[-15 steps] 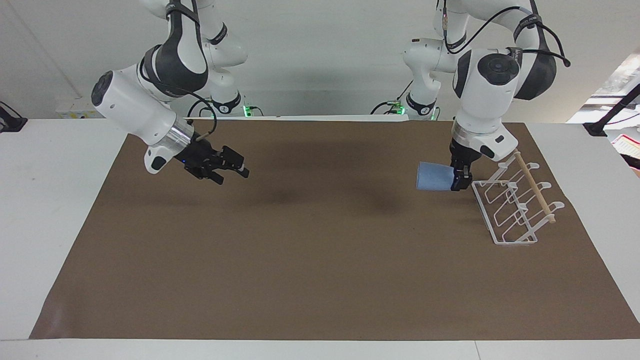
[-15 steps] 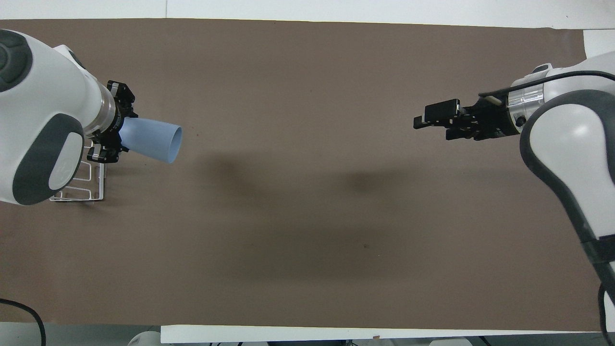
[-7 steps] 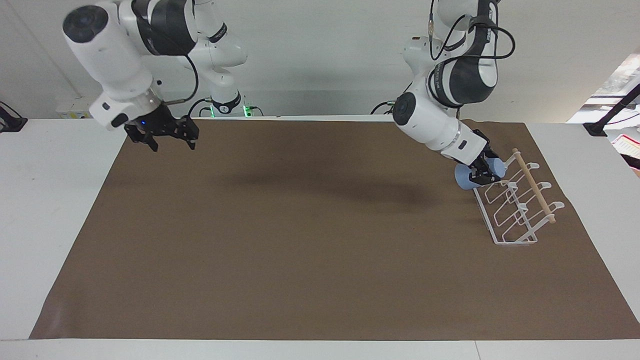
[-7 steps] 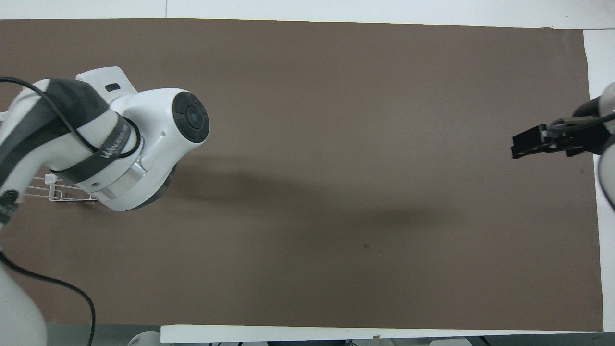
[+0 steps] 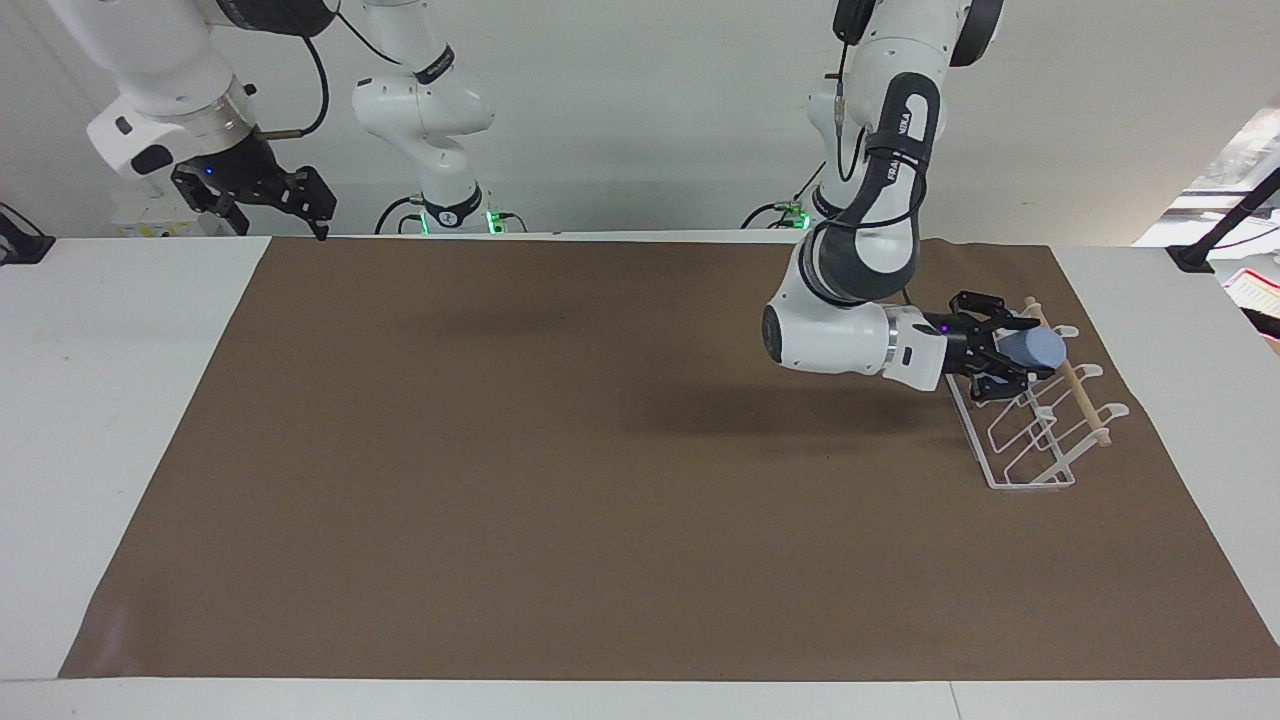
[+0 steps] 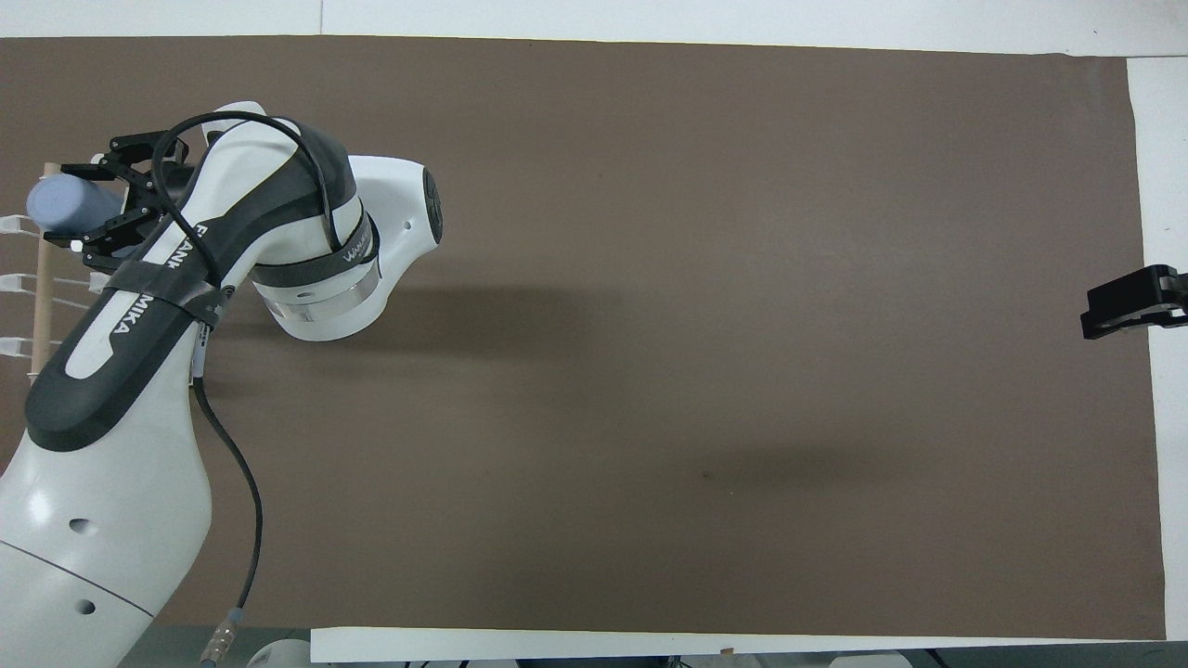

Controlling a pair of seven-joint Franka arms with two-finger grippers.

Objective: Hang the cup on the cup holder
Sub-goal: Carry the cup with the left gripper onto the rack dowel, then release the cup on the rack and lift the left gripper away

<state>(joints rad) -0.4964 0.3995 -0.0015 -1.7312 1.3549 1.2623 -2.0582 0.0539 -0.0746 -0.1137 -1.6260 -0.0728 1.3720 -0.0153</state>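
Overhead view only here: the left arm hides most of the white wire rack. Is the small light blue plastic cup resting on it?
Observer: No; the left claw holds the small light blue plastic cup sideways, up over the white wire rack, at its end farther from the robots.
Operator: How high?
Observer: Higher than the rack's light wooden dowel; contact I cannot tell.
Operator: The right claw?
Observer: The right claw is raised, open and empty, over the table edge at the right arm's end.

One cup [image 5: 1040,349], one cup holder [image 5: 1030,420]
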